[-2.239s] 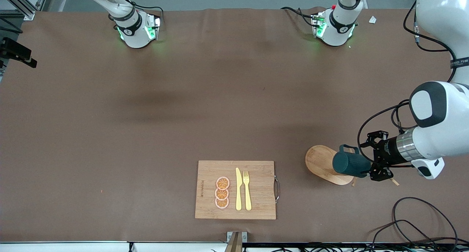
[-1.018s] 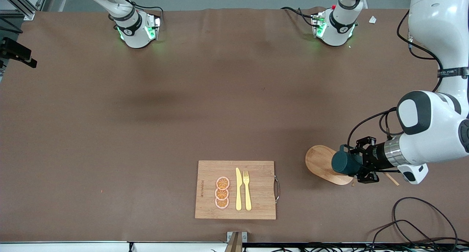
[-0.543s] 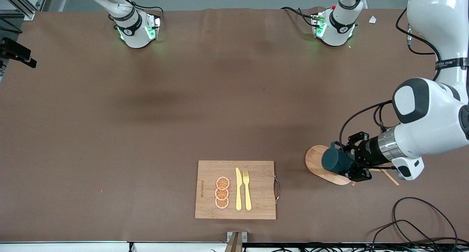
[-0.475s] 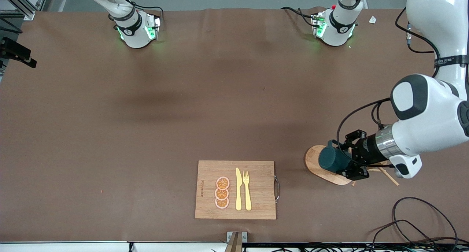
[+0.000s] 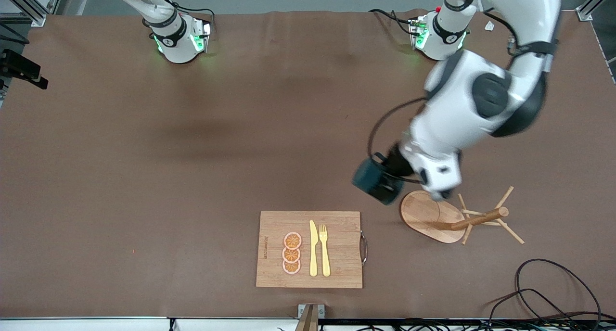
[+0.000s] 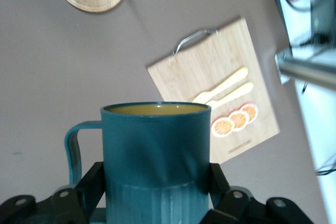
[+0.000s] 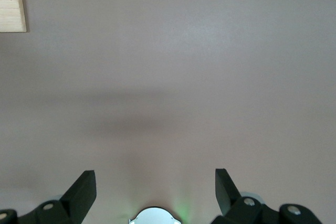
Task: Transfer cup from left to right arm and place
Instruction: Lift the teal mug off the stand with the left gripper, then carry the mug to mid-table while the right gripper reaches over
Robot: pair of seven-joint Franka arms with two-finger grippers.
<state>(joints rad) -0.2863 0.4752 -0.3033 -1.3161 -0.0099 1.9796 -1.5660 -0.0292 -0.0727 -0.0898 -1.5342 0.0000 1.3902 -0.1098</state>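
Note:
My left gripper (image 5: 391,171) is shut on the cup (image 5: 377,180), a dark teal mug, and holds it up over bare table beside the wooden rack's base. In the left wrist view the cup (image 6: 155,150) fills the space between the black fingers (image 6: 90,184), gripped round its ribbed lower part. Its loop handle (image 6: 72,145) sticks out to one side and its yellowish inside shows at the rim. My right gripper (image 7: 155,190) is open over bare table close to its own arm's base, with nothing between its fingers. It shows at the far left edge of the front view.
A wooden peg rack (image 5: 474,219) stands with its oval base (image 5: 423,213) flat on the table. A bamboo cutting board (image 5: 337,244) near the front edge carries a yellow knife, a fork and three orange slices. Cables (image 5: 544,292) lie at the front corner.
The left arm has swung the cup away from the peg rack toward the middle of the table, uncovering the rack's pegs. The right arm has not moved.

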